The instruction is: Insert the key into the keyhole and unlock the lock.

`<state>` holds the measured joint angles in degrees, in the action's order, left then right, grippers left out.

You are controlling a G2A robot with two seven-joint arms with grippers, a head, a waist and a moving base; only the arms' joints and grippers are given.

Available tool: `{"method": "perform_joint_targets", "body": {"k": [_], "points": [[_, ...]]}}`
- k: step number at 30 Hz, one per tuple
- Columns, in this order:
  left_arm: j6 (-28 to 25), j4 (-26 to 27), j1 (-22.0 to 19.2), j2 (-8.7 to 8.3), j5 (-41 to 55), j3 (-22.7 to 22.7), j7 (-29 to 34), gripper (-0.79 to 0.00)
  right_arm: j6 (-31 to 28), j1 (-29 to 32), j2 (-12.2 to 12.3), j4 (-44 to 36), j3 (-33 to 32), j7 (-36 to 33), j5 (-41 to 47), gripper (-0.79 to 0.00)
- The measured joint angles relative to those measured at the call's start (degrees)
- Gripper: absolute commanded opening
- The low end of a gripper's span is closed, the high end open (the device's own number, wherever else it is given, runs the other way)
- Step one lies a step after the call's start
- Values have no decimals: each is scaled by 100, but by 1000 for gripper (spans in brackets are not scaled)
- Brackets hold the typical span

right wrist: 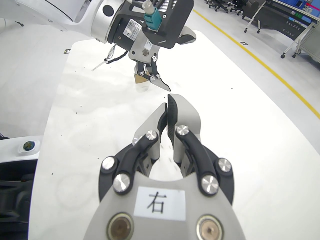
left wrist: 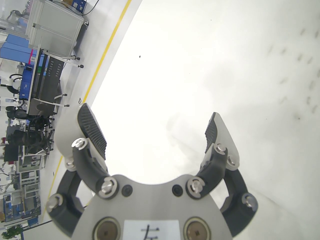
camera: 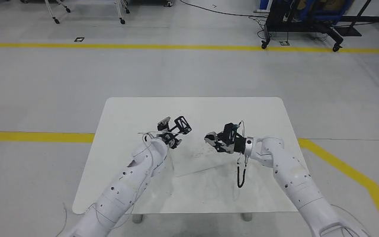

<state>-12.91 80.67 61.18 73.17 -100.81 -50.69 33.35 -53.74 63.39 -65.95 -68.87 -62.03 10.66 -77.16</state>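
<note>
**Student:** Where do the two arms stand?

**Legend:** Both are over the middle of the white table, tips turned toward one another, near but apart. The left gripper is spread wide and empty, with bare tabletop beneath it. The right gripper has its jaws pressed flat together.

**Student:** Does the right one hold the key?

**Legend:** That cannot be told; the closed jaws hide whatever may lie between them.

**Student:** And the lock?

**Legend:** A small brass lock stands on the table on the far side of the left gripper, as seen from the right wrist. One finger linkage of that gripper covers its upper part, so shackle and keyhole are hidden. Whether gripper and lock touch cannot be told. The right gripper's tip points toward the lock, with the left gripper's lower fingertip between the two
</note>
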Motion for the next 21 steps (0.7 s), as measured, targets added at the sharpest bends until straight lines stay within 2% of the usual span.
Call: {"method": "perform_joint_targets", "body": {"k": [3, 5, 7, 9, 11, 14, 16, 21], "points": [[186, 136, 78, -15, -61, -127, -159, 0, 20, 20, -8, 20, -9, 40, 54, -785], [656, 408, 382, -69, 147, -469, -649, 0, -30, 18, -31, 151, -42, 155, 443, -785], [786, 587, 693, -140, 547, -858, -1156, 0, -185, -15, -55, 325, -81, 320, 940, -785], [373, 685, 1019, -232, 1241, -1370, -1811, 0, -388, -47, -74, 540, -128, 557, 1482, -785], [-367, 668, 1260, -326, 1924, -1865, -2412, 0, -436, -18, -79, 654, -95, 757, 1988, -785], [-1272, 656, 1447, -418, 2369, -2315, -2898, 0, -427, 32, -35, 731, -5, 855, 2815, -785], [-1385, 656, 1459, -424, 2376, -2346, -2929, 0, -426, 38, -22, 730, 21, 825, 3179, -785], [-1325, 657, 1452, -421, 2359, -2320, -2909, 0, -426, 36, -24, 727, 18, 819, 3040, -785]]}}
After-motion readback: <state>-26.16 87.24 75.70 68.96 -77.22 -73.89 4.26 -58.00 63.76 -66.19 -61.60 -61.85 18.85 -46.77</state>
